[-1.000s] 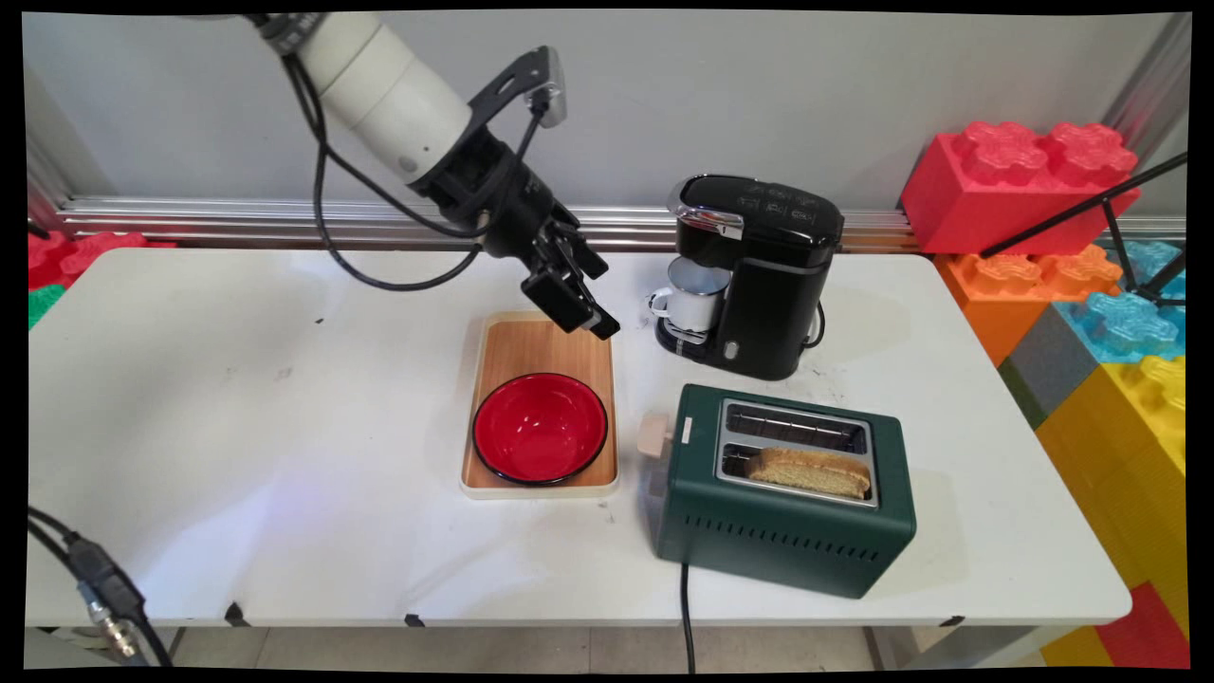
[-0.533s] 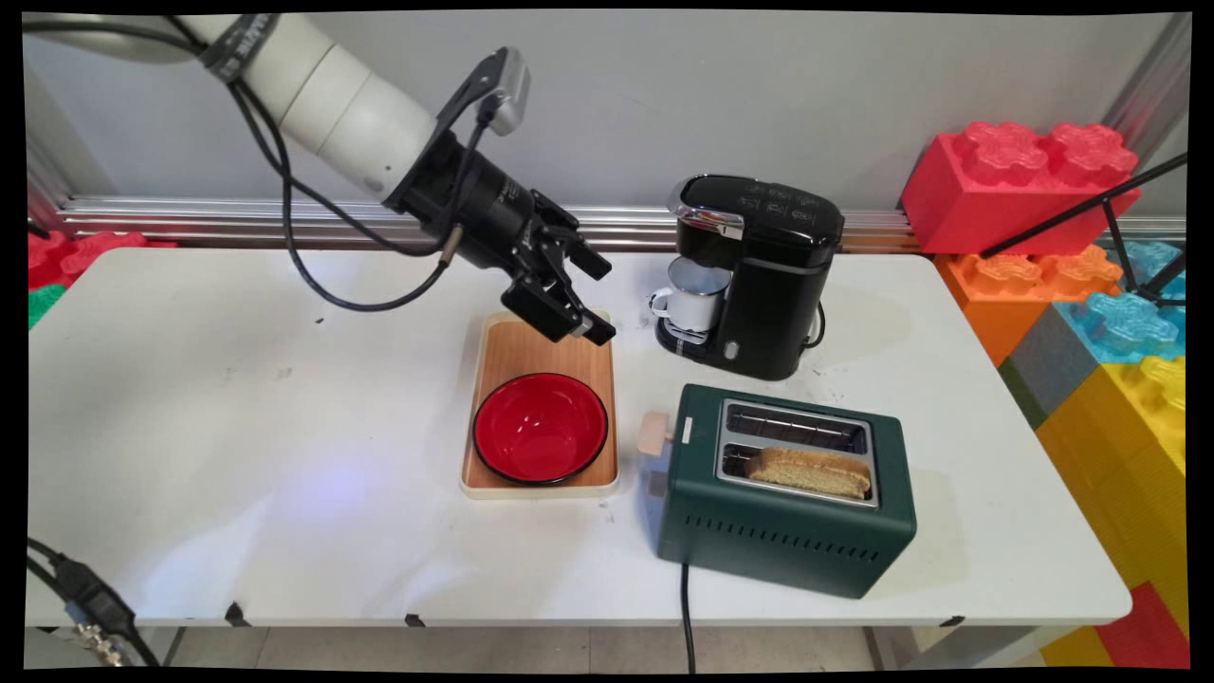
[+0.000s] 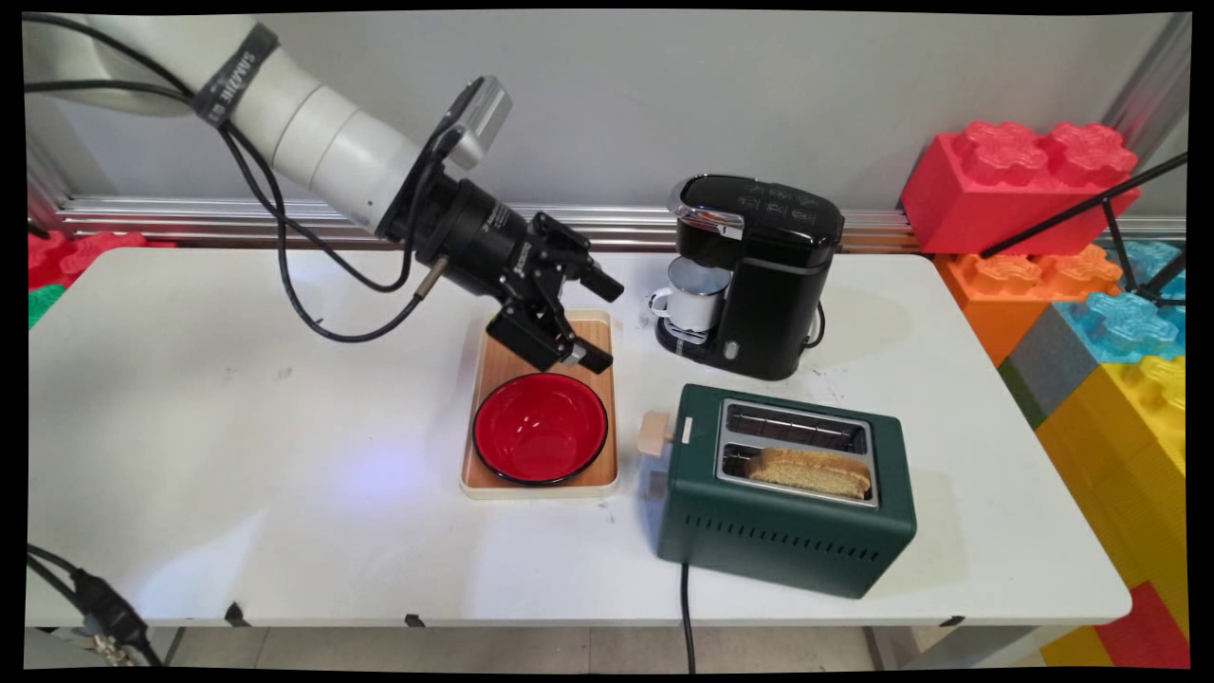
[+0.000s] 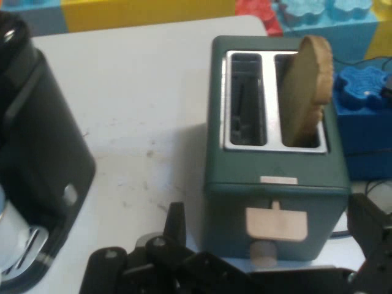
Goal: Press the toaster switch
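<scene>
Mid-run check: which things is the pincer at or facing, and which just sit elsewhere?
At or facing: open pincer, nearest the wooden tray holding the red bowl; hand view faces the green toaster and bread slice.
Elsewhere: coffee machine, white mug, toy blocks.

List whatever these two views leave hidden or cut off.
- Mug: main view, its far side hidden inside the coffee maker; hand view, cut by the left edge.
- Bread slice: lower part sunk in the toaster slot in both views.
- Tray: main view, far end covered by the pincer.
- Toaster cord: runs off the bottom edge.
</scene>
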Robot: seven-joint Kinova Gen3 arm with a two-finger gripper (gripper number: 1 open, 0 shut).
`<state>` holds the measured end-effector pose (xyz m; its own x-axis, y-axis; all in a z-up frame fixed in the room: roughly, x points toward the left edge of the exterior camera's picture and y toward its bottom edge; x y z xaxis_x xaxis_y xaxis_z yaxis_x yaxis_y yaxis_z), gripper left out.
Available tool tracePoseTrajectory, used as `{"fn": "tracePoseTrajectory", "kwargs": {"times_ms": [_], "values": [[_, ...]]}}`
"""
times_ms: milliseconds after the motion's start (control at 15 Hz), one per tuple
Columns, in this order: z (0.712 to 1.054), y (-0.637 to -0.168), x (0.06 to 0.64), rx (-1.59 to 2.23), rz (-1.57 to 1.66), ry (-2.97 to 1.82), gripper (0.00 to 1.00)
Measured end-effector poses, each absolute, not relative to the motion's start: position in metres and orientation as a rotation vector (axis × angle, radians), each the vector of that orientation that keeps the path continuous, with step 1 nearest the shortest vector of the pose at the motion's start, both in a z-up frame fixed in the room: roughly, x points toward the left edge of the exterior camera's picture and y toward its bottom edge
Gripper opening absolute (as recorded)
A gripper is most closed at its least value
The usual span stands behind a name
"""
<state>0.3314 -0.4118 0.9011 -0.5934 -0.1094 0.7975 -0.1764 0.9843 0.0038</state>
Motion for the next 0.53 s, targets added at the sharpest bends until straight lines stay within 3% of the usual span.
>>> {"fn": "tracePoseTrajectory", "kwargs": {"times_ms": [533], "values": [[0.874, -0.416, 0.337, 0.127, 0.054, -2.201, 1.0]]}}
